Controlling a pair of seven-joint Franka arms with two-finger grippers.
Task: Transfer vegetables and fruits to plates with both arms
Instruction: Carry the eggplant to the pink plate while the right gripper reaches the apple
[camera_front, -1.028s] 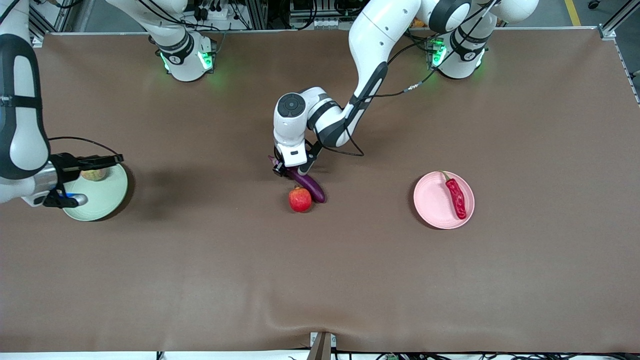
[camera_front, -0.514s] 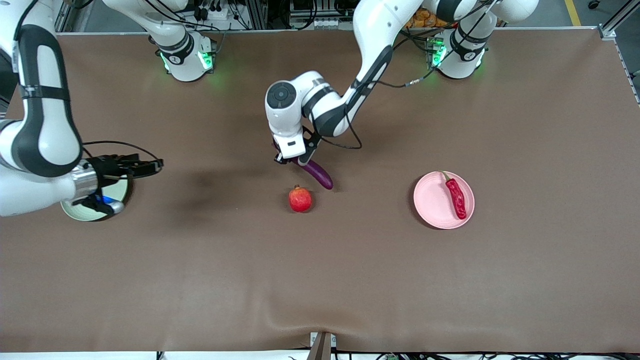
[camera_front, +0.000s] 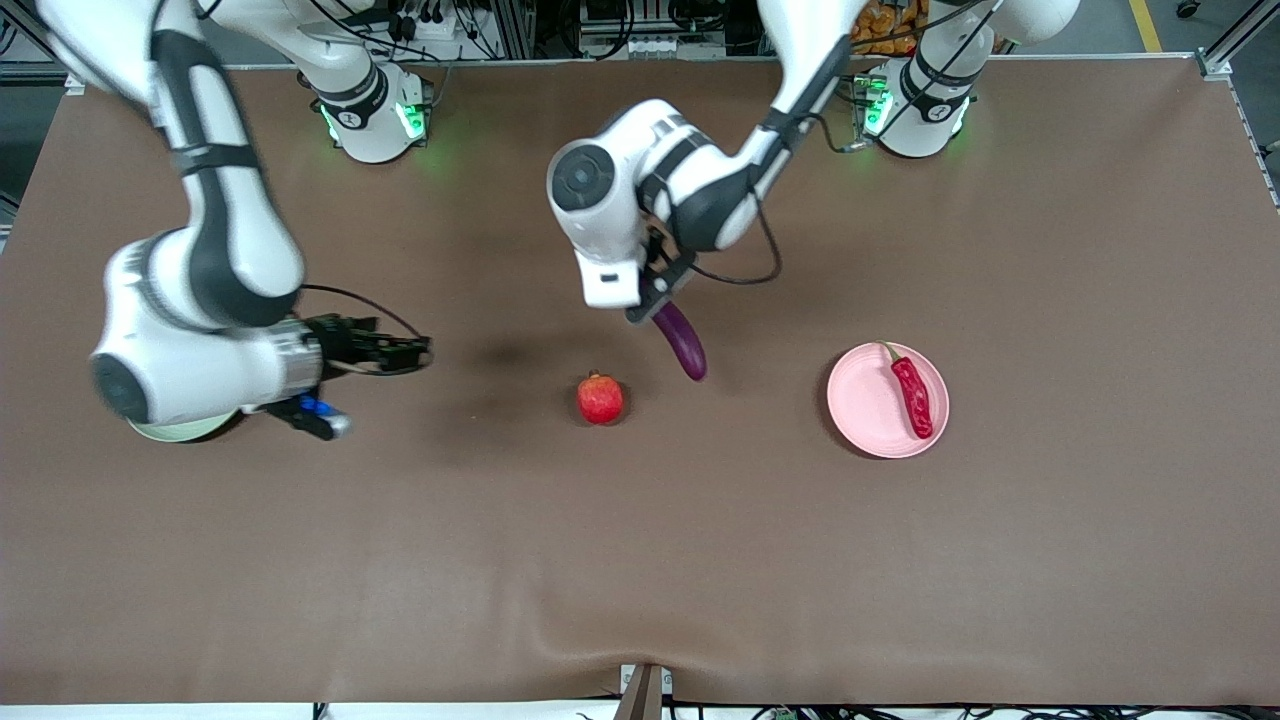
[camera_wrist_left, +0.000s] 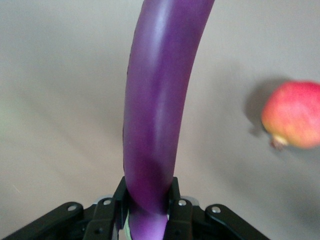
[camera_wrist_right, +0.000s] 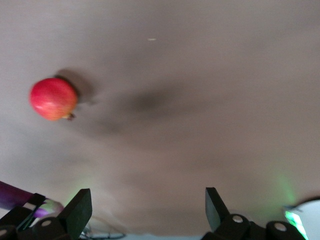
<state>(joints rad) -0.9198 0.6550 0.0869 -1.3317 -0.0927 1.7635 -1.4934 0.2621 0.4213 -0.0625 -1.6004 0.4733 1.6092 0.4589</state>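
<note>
Eggplant (camera_front: 681, 341) hanging from left hand (camera_front: 648, 309), clamped at its stem end
Free tip slants toward front camera, above desk (camera_front: 640, 560); right hand (camera_front: 412, 350) open.

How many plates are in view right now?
2. The pink plate lies toward the left arm's end of the table, with the chili on it. The green plate lies at the right arm's end, mostly hidden under that arm, so anything on it is unseen.

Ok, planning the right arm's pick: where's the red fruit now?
The red fruit sits mid-table on the brown table, between the green plate and pink plate, with nothing gripping it.
</note>
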